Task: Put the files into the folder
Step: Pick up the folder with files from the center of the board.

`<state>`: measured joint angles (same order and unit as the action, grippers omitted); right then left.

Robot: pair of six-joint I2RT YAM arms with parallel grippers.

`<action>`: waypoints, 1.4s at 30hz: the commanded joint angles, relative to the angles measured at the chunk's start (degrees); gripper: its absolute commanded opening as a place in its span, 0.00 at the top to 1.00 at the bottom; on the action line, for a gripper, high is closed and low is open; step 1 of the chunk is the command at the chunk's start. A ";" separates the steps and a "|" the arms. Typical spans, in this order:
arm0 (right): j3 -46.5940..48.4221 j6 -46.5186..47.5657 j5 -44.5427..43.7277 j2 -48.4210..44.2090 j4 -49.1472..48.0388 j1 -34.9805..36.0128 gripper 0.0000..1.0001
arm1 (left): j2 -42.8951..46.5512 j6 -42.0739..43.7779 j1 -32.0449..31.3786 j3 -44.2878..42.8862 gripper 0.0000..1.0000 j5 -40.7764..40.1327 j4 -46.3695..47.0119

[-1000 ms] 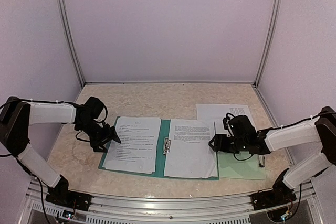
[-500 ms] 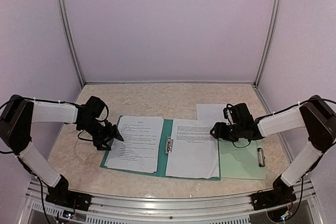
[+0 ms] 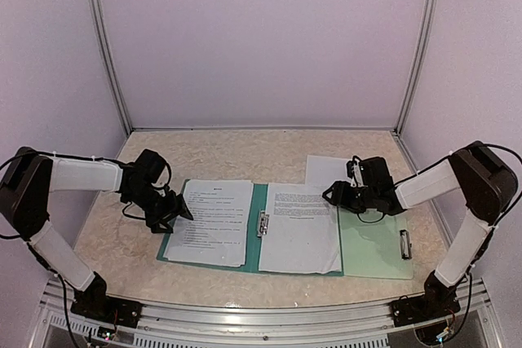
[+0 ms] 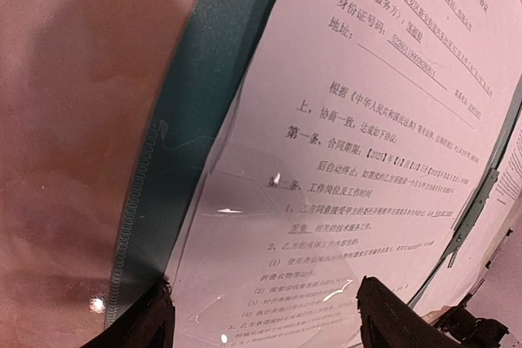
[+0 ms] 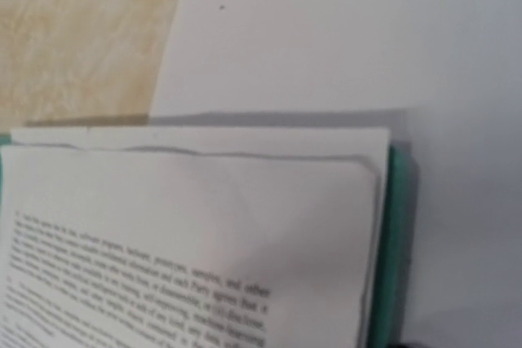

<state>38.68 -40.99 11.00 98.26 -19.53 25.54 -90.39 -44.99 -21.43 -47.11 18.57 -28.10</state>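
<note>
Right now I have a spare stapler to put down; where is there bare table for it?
Bare table runs along the back wall, beyond the folder, and in a narrow strip between folder and front rail. The middle and right are crowded: files, clipboard, loose sheet, left gripper and right gripper at the folder's sides.

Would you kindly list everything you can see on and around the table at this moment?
folder: one, dark teal, lying open at the table's middle.
left-half sheet: one visible, white with black print, on the folder's left half.
right-half sheets: at least two, white with black print, stacked on the folder's right half.
loose sheet: one, white, behind the clipboard.
clipboard: one, pale mint green, right of the folder.
table: one, beige marbled.
left claw: one, black, open, at the folder's left edge.
right claw: one, black, at the right stack's far right corner; open or shut is unclear.
</note>
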 commanded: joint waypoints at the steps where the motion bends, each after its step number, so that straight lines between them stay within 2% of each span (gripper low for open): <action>1: -3.72 -7.33 7.34 2.35 -1.81 0.30 0.38 | -2.19 0.46 -1.31 0.71 0.26 -2.32 -1.63; 8: -6.13 -15.45 11.02 1.27 -10.00 0.20 0.45 | -2.89 0.19 -2.09 0.63 0.26 -2.68 -1.20; 14: -6.42 -17.95 12.92 -1.00 -11.83 -0.23 0.48 | -3.56 -0.18 -2.71 0.74 0.26 -2.58 -0.53; 31: 0.58 -12.42 16.97 -9.06 -2.06 0.48 0.49 | -4.27 -0.62 -4.03 -0.17 0.26 -1.77 0.30; 35: 4.87 -10.70 17.66 -9.03 0.62 3.42 0.47 | -4.39 -0.58 -4.23 -0.63 0.26 -1.28 0.56; 42: 11.55 -8.84 17.92 -8.21 4.17 7.88 0.35 | -5.09 -0.52 -4.74 -1.39 0.26 -0.80 1.14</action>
<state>46.68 -52.12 27.64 90.24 -19.33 31.00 -92.42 -45.21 -25.06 -49.06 17.19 -26.68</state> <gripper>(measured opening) 0.629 0.742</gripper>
